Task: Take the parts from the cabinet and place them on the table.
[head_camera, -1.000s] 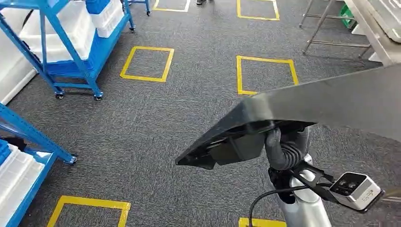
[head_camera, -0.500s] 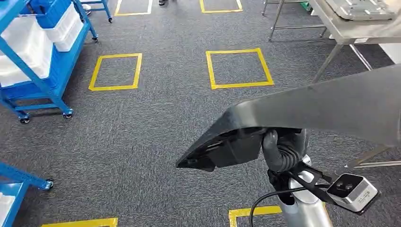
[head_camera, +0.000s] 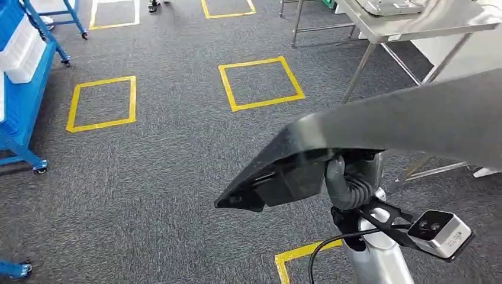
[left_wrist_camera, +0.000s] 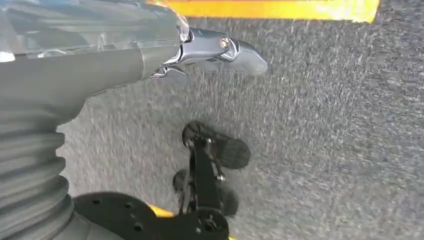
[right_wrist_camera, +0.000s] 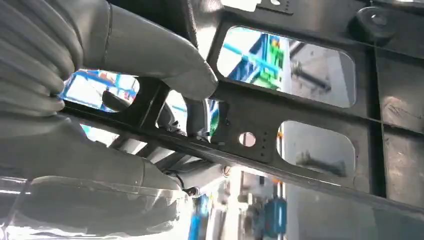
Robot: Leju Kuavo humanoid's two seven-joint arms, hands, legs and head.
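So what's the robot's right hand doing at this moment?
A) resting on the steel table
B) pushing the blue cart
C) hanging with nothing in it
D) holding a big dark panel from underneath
D: the right hand grips the underside of the large dark panel, carried above the carpet, apart from the steel table.

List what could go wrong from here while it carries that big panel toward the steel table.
1. The long dark panel is held by the right hand alone, near one end, so it may tip or slip.
2. The panel reaches past the picture's right edge near the steel table and its legs; its end could strike them.
3. The panel hides some of the carpet at the right in the head view, so footing there is hard to judge.
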